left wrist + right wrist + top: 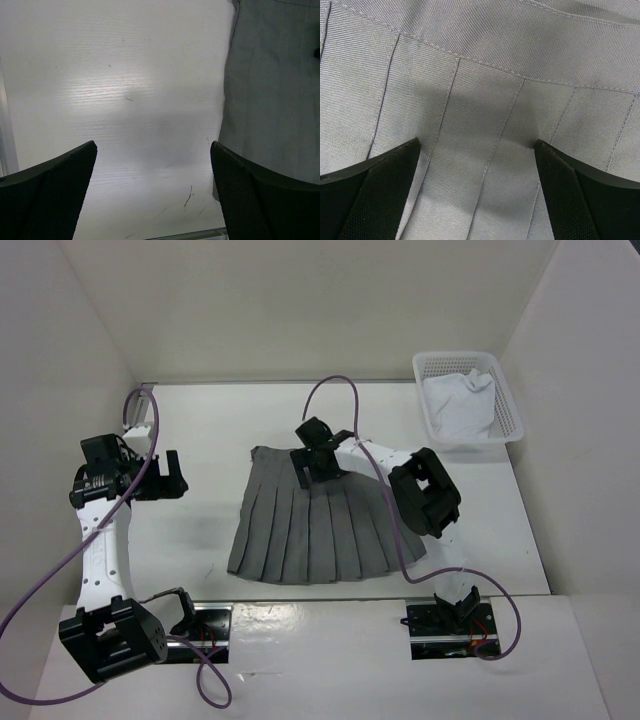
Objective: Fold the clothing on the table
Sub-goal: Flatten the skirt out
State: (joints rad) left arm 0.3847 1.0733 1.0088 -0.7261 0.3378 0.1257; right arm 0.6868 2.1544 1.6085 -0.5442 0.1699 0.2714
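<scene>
The left arm (100, 550) stretches forward, left gripper (166, 477) turned inward with jaws wide apart, while the right arm (376, 459) folds toward the centre, right gripper (318, 460) pointing down, equally wide

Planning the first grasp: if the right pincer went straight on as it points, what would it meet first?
The skirt, just below its waistband; the open right pincer faces pleated fabric, though its height above is unclear.

Open table (200, 530) left of skirt (305, 530) — basket (455, 358) far-right.
</scene>
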